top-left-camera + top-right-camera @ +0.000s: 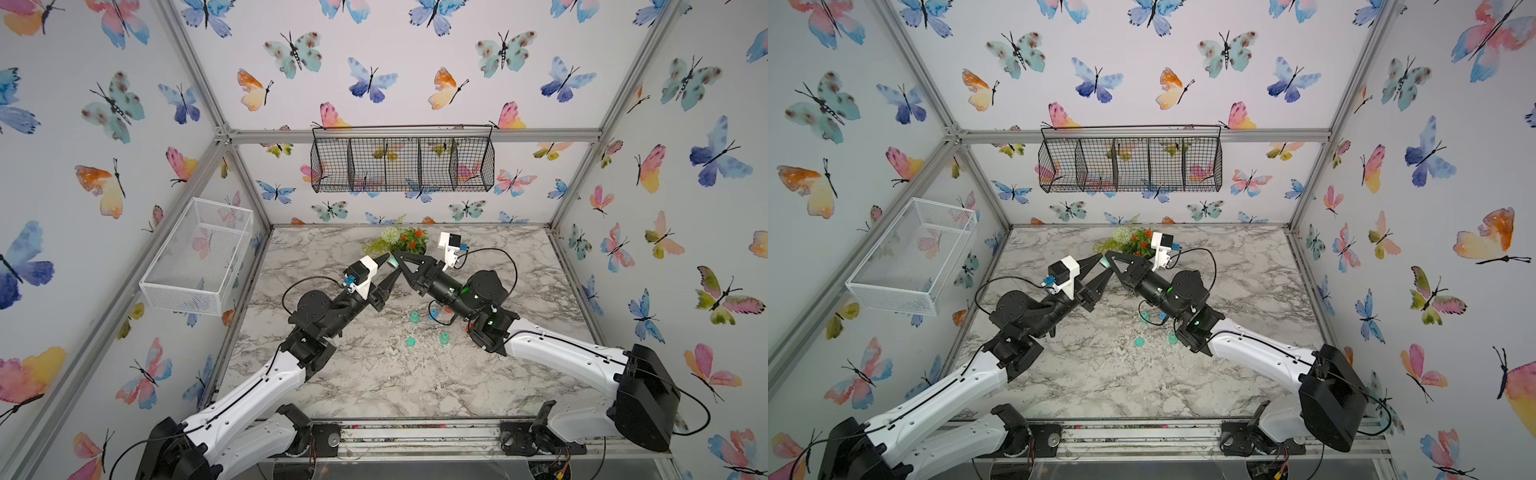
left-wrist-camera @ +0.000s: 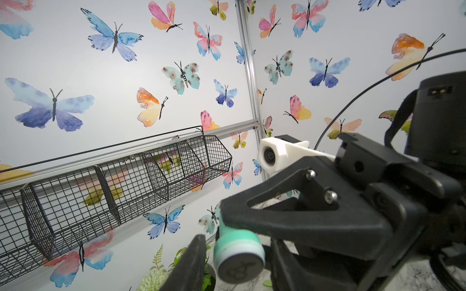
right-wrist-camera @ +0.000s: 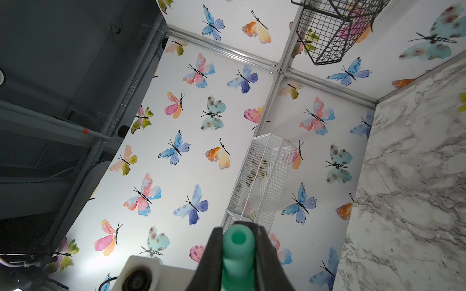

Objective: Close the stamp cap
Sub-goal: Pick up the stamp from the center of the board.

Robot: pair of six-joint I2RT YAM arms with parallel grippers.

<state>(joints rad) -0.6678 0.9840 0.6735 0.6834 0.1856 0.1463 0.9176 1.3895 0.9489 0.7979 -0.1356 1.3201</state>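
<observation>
A mint-green stamp (image 2: pixel 238 254) is held in the air over the back of the marble table (image 1: pixel 374 374), with my right gripper (image 3: pixel 238 231) shut on its green handle (image 3: pixel 238 252). The stamp's round head, with a white band and a grey face bearing a cherry design, points toward the left wrist camera. My left gripper (image 2: pixel 237 241) stands open around that head; one of its fingers (image 2: pixel 186 264) is a small gap away from it. Both top views show the two grippers tip to tip at the stamp (image 1: pixel 392 262) (image 1: pixel 1104 262). I cannot make out a separate cap.
Several small teal, blue and red stamps (image 1: pixel 414 318) lie on the table under the right arm. A potted plant (image 1: pixel 411 241) stands just behind the grippers. A white mesh basket (image 1: pixel 199 257) hangs on the left wall, a black wire basket (image 1: pixel 403 162) on the back wall.
</observation>
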